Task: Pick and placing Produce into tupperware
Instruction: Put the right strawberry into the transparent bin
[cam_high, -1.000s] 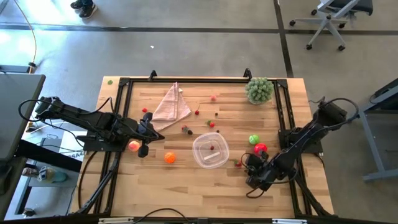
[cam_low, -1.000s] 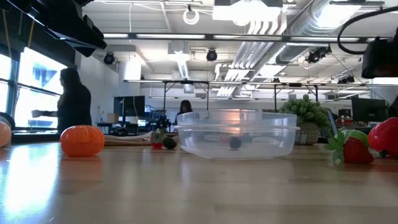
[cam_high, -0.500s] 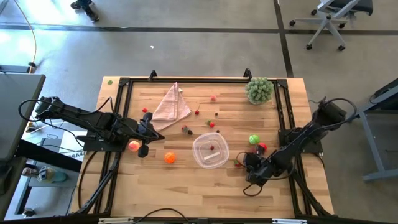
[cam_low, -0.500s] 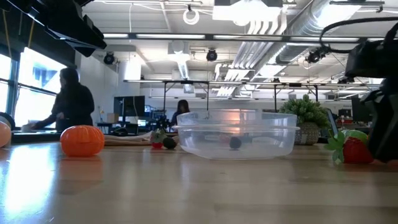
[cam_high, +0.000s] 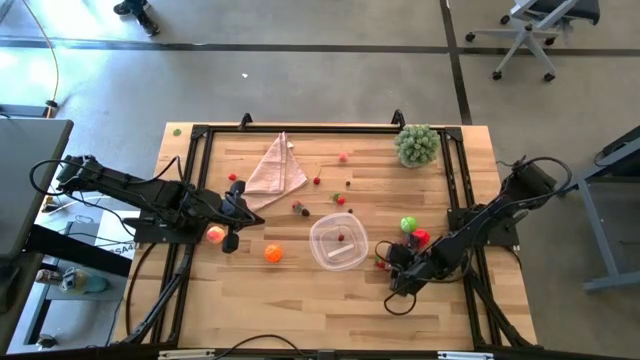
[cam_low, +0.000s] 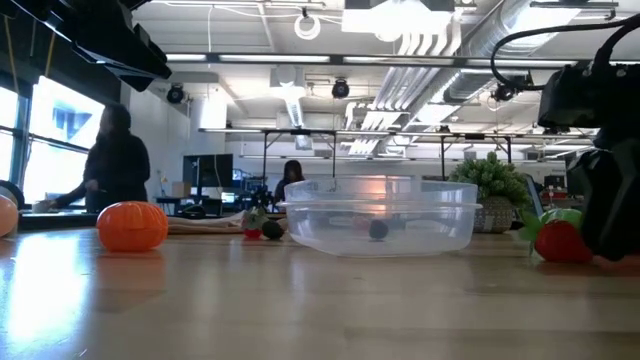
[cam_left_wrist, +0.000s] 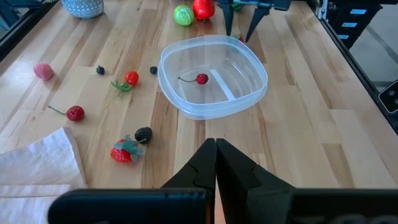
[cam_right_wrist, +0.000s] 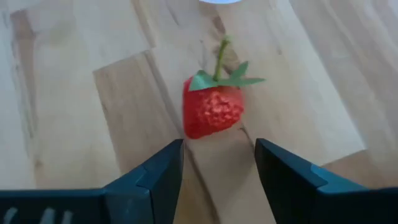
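The right gripper (cam_high: 389, 264) is sitting low over the table (cam_high: 300, 300), just to the right of the clear tub (cam_high: 338, 243). Its two fingers (cam_right_wrist: 155, 168) are standing wide apart. A small red strawberry (cam_right_wrist: 211, 107) with green leaves is lying on the wood just in front of them. The fingers are not touching it.

The clear tub is sitting near the middle of the table. One little red cherry (cam_left_wrist: 201, 78) is lying inside it. A green ball (cam_high: 407, 225) and a red ball (cam_high: 420, 238) are lying side by side to the right of the tub, next to the right arm.

The left gripper (cam_high: 232, 212) is waiting at the left side of the table. Its fingers (cam_left_wrist: 208, 158) are pressed together with nothing between them. A pink peach (cam_high: 214, 234) is lying right beside it. An orange (cam_high: 273, 254) is lying between the peach and the tub.

A folded pink cloth (cam_high: 274, 168) is lying at the far side of the table. A few small berries are lying on the wood between the cloth and the tub. A bushy green plant (cam_high: 417, 145) is standing in the far right corner.
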